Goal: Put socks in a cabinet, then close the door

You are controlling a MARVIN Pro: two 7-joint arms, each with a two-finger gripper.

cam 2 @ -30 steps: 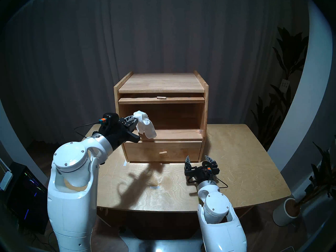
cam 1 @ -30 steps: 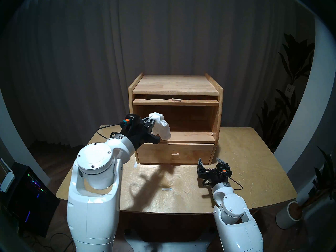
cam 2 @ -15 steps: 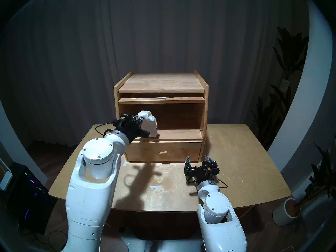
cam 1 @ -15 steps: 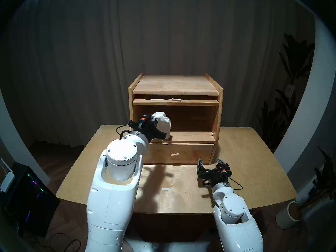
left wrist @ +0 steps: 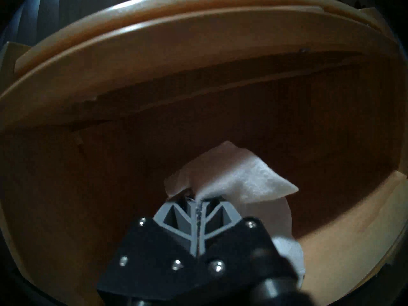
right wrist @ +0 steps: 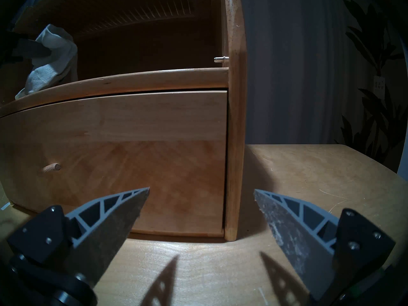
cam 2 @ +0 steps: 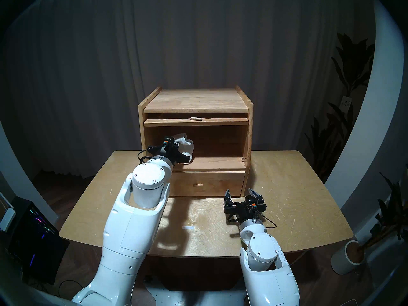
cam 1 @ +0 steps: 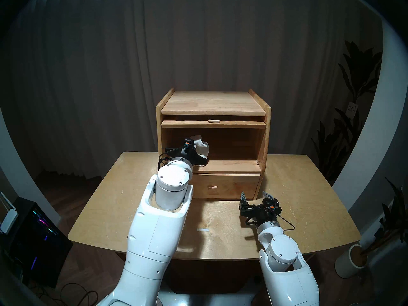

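Note:
The light-brown wooden cabinet (cam 1: 213, 102) stands at the back of the table (cam 1: 298, 188). Its large compartment is open. The door (cam 1: 212, 124) lies raised and flat under the top, with its peg handle (cam 1: 213, 121) facing me; its ribbed glass shows in the right wrist view (right wrist: 143, 9). My left gripper (cam 1: 194, 147) is shut on the bunched white socks (cam 1: 202, 147) and holds them inside the left part of the compartment, above its floor. The left wrist view shows the fingers (left wrist: 189, 219) pinching the socks (left wrist: 238, 177). My right gripper (cam 1: 254, 194) is open and empty, low over the table by the cabinet's right front corner.
The drawer (cam 1: 231, 186) below the compartment is shut, with a peg handle (cam 1: 212, 187). A metal pin (right wrist: 219, 59) sticks out of the cabinet's right wall. A tape mark (cam 1: 202, 229) lies mid-table. A potted plant (cam 1: 351, 262) stands right of the table and a computer (cam 1: 33, 239) left.
My left arm has swung right and forward, carrying the socks from in front of the cabinet's left edge into the compartment. The right arm has not moved.

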